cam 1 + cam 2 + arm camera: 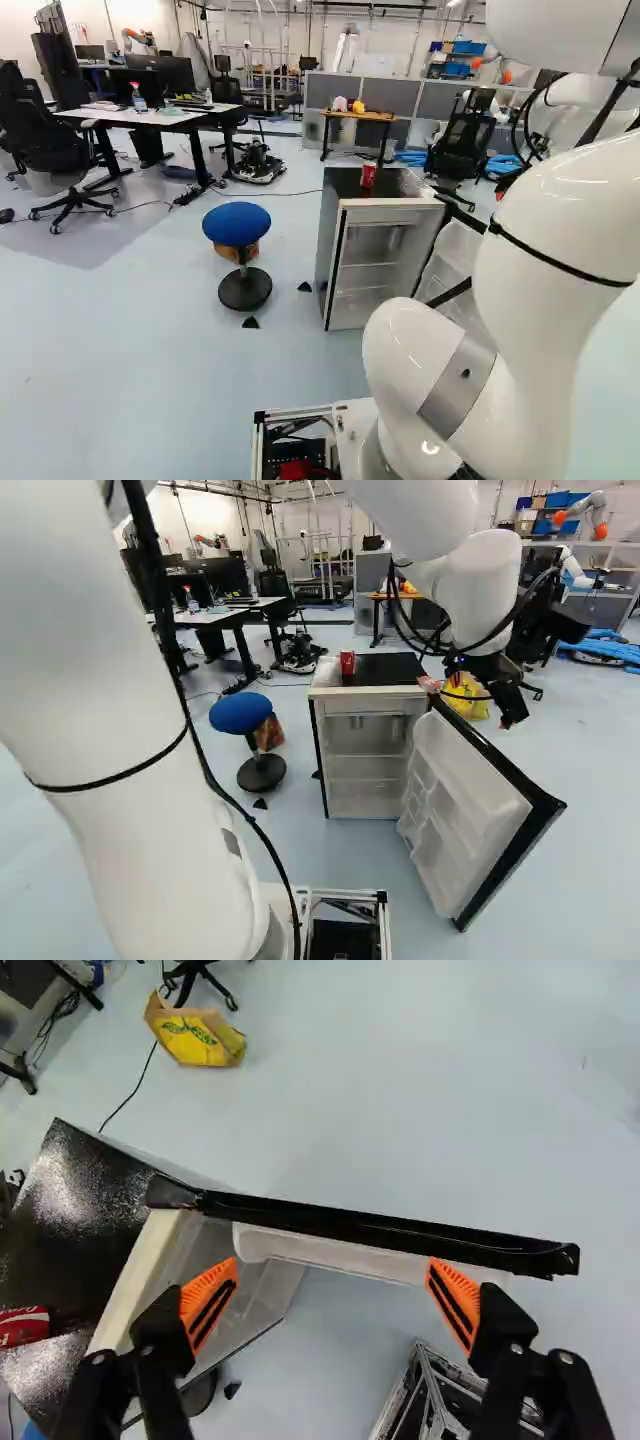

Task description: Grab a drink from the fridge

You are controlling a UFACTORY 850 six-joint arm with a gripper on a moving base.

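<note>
Checking left base view: red can [368, 176] on the fridge [395, 203], behind its front edge; low arm [540, 240] sweep could topple it | right base view: door [462, 805] wide open, bump might swing it | wrist view: tool [332, 1305] released, door edge ahead; descent could snag it

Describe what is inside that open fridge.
Shelves show in the fridge, with no drink visible. In the right base view, its door covers the right edge inside.
</note>
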